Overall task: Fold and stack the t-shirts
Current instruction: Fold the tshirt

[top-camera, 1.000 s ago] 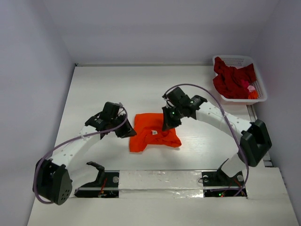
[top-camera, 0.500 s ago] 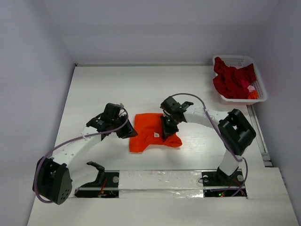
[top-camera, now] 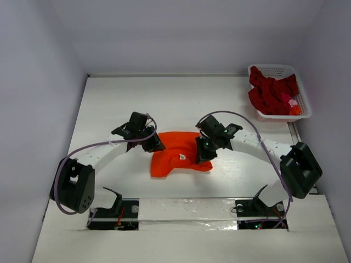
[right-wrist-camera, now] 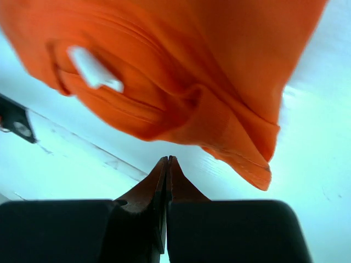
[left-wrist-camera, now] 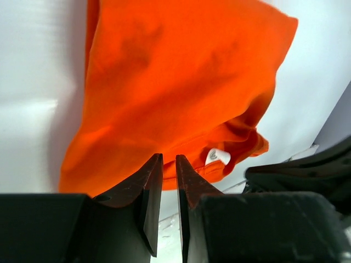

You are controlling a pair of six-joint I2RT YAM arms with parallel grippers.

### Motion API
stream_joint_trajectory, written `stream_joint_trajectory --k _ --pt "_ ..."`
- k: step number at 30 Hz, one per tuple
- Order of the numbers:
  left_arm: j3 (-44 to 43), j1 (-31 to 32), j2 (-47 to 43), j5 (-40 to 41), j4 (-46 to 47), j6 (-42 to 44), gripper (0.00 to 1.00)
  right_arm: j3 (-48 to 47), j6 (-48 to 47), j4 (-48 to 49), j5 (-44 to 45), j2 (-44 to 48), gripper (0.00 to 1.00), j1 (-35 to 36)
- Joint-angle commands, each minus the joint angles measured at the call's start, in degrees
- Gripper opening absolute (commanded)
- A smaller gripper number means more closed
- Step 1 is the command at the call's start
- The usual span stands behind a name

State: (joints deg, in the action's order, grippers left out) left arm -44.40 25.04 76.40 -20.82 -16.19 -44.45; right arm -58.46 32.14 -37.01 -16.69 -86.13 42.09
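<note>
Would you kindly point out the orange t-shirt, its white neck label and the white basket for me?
orange t-shirt (top-camera: 174, 149): top external view, on the bare cloth near its middle.
white neck label (left-wrist-camera: 218, 156): left wrist view, on the middle of the tag.
white basket (top-camera: 271, 67): top external view, on its far rim.

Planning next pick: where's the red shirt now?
Top view: the red shirt is bunched in the white basket at the far right corner of the table, apart from the orange shirt.

Arms angled inward; left hand (left-wrist-camera: 169, 159) nearly closed, right hand (right-wrist-camera: 168, 160) fully closed.
</note>
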Motion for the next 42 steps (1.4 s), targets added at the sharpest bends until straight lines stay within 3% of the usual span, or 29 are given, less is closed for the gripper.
stream_joint_trajectory --k 1,8,10,16,27,42 --pt "-2.7 0.2 1.3 -1.1 2.3 0.9 0.12 3.2 1.3 0.4 0.2 0.3 0.0 0.5" --pt "-7.0 0.2 4.3 -3.9 5.6 0.4 0.12 -4.6 1.3 -2.1 4.5 -1.2 0.0 0.5" --pt "-8.7 0.2 6.0 -4.7 6.4 0.5 0.01 -9.0 1.3 -3.3 4.5 -2.8 0.0 0.5" --pt "-11.3 1.2 8.5 -5.1 6.3 1.2 0.0 -14.2 1.3 -3.1 3.4 -6.9 0.0 0.5" --pt "-10.3 4.4 17.5 -5.7 14.2 0.2 0.0 -8.8 1.8 3.4 2.5 -12.6 0.0 0.5" --pt "-9.6 5.5 30.3 -6.0 23.0 -2.9 0.0 -1.9 2.5 5.1 2.4 -10.2 0.0 0.5"
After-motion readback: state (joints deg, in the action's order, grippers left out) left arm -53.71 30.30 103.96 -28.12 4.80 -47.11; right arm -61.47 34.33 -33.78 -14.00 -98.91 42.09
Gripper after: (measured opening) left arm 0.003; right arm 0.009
